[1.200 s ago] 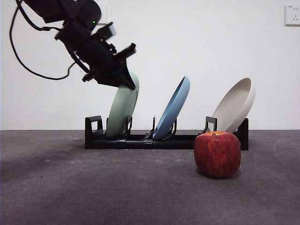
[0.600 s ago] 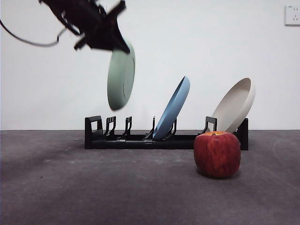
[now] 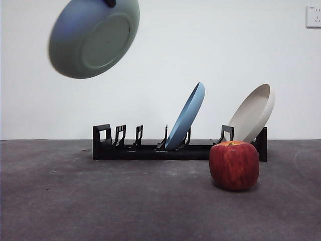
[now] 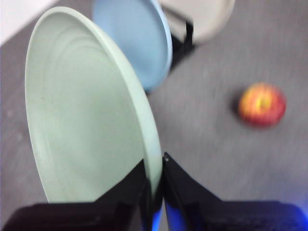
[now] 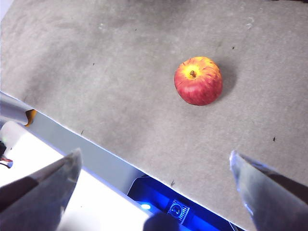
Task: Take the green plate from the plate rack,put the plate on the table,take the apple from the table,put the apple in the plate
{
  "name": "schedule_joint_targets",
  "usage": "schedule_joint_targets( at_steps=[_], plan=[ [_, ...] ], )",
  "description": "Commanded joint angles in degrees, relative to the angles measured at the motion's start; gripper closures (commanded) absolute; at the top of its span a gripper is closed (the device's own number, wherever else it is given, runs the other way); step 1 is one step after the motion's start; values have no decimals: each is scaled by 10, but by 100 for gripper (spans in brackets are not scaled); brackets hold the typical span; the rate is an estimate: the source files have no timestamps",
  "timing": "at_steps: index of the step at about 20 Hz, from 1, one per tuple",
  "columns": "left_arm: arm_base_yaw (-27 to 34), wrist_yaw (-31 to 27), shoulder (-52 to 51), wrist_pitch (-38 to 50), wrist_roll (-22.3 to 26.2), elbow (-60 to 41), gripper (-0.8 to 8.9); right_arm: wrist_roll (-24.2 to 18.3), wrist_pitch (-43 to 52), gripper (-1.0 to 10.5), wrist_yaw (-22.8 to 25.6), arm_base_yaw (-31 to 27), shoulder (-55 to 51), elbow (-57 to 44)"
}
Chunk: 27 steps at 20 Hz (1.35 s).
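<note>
I have the large round matte sage-green plate (image 3: 94,36) clear of the long low black plate rack (image 3: 150,149) now — half a second back it hung edge-on just above its slot, and a second back it was seated there. It rides high in the air, well above the rack's empty end, turned so its underside and base ring face my front camera. My left gripper (image 4: 155,185) is pinched narrow on the plate's rim, one black jaw on each face. So the first step looks done; what is left, I judge, is to bring the plate down flat on the dark grey mottled table (image 3: 100,201).

The blocky red apple (image 3: 233,164) with its yellow stem patch sits untouched on the table in front of the rack's other end, below my right gripper (image 5: 154,183), which hangs above with fingers spread wide and empty. A blue plate (image 3: 186,116) and a cream plate (image 3: 253,113) lean in the rack. Behind is a plain white wall with a socket (image 3: 313,16) — the table in front of the rack looks open for setting down
</note>
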Motion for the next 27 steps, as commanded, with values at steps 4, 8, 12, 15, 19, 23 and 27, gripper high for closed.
schedule_joint_targets(
  at_steps=[4, 8, 12, 15, 19, 23, 27],
  plan=[
    [-130, -134, 5, 29, 21, -125, 819, 3, 3, 349, 0, 1, 0, 1],
    [-194, -194, 16, 148, 34, -271, 819, 4, 3, 349, -1, 1, 0, 1],
    [-225, -227, 41, 243, 38, -368, 819, 4, 3, 349, -1, 1, 0, 1],
    [-249, -242, 49, 305, 39, -405, 819, 4, 3, 349, -1, 1, 0, 1],
    [-275, -261, 97, 346, 53, -415, 819, 4, 3, 349, -1, 1, 0, 1],
    [-285, -267, 158, 352, 52, -415, 820, 4, 3, 349, -1, 1, 0, 1],
    [-287, -236, 166, 363, 44, -415, 782, 4, 3, 349, -1, 1, 0, 1]
  ],
)
